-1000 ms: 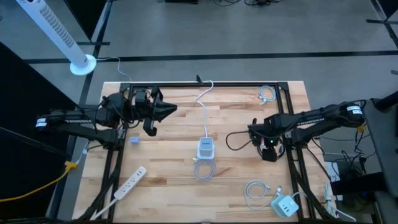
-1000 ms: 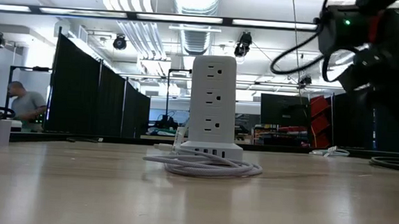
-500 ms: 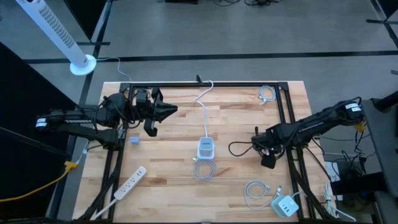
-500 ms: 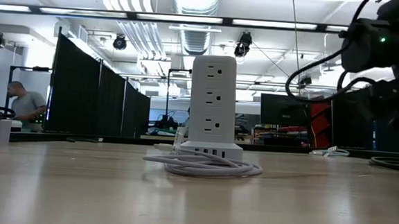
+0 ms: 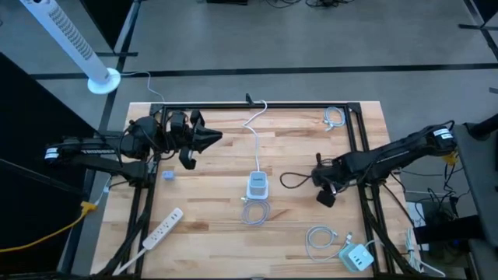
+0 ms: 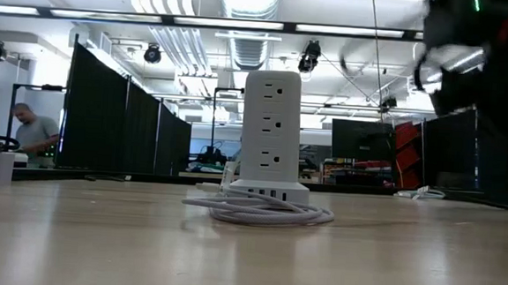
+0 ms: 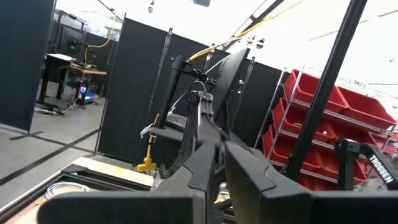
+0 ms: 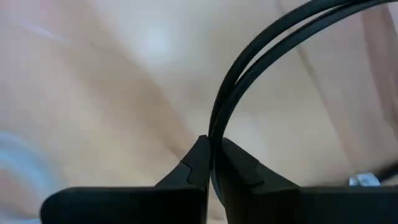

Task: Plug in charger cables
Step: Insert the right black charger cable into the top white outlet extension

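Note:
A black charger cable [image 5: 291, 180] lies in a loop on the wooden table, right of the white socket tower [image 5: 257, 186]. My right gripper [image 5: 321, 188] points down at the loop's right end and is shut on it [image 8: 213, 149]. A white cable coil [image 6: 259, 212] rests around the tower's base. Two more white cables lie at the far right [image 5: 334, 117] and near right [image 5: 319, 241]. My left gripper [image 5: 212, 138] hovers shut over the table's left part, empty, pointing right. My right gripper pinches two strands of the black cable [image 8: 217, 127] side by side between its two fingertips. The fingers come from above, pointing steeply down. The strands rise out of the grip and curve away; the rest of the loop [image 5: 286, 181] spreads toward the tower.
A long white power strip [image 5: 162, 228] lies near the left front corner, with a small blue piece [image 5: 168, 175] behind it. A white charger block [image 5: 356, 257] sits at the near right corner. A black frame [image 5: 257, 105] borders the table. A person [image 6: 32, 133] stands far back.
My right gripper has moved first toward the near edge, then toward the table's left, nearer the tower, and has rolled at the wrist. It now has the black cable, whose loop has shifted left with it; a stretch still lies on the table at the low view's right.

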Motion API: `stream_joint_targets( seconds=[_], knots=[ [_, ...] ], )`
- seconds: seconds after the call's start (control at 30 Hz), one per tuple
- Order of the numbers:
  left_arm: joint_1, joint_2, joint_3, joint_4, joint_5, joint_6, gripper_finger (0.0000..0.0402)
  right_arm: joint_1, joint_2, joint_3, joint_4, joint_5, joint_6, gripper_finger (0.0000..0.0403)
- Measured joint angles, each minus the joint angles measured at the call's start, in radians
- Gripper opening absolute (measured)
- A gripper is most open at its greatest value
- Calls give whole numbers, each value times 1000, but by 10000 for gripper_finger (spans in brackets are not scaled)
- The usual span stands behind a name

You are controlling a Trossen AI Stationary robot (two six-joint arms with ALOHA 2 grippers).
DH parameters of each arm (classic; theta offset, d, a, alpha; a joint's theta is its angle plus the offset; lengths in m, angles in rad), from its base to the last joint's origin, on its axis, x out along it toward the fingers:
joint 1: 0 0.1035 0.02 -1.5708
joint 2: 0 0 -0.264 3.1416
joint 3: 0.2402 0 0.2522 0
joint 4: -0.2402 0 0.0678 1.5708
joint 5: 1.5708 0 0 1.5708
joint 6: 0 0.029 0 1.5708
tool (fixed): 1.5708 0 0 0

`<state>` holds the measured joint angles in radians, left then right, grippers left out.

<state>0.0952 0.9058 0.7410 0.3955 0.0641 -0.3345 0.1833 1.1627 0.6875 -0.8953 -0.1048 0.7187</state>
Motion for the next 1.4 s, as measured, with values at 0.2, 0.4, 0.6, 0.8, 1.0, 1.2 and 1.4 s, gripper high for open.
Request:
stream_joint_targets(
  seconds=[0.2, 0.4, 0.6, 0.8, 1.0, 1.2, 1.4],
  knots=[
    [0, 24, 1, -2, -3, 10, 25, -16, -17, 184, 17, 132, -38, 4],
    [0, 114, -1, 8, -86, -14, 25, -93, -18, 395, 40, 166, -41, 4],
    [0, 233, -2, 94, -103, -62, 25, -115, -15, 576, 82, 210, -197, 4],
    [0, 353, -2, 269, -104, -79, 25, -114, -15, 668, 204, 200, -394, 4],
    [0, 447, -2, 323, -217, -182, 25, -114, -15, 688, 257, 157, -549, 4],
    [0, 531, -2, 325, -231, -294, 52, -115, -7, 689, 258, 158, -671, 4],
    [8, 590, -2, 412, -238, -529, 148, -116, -7, 689, 257, 176, -706, 4]
  ],
)
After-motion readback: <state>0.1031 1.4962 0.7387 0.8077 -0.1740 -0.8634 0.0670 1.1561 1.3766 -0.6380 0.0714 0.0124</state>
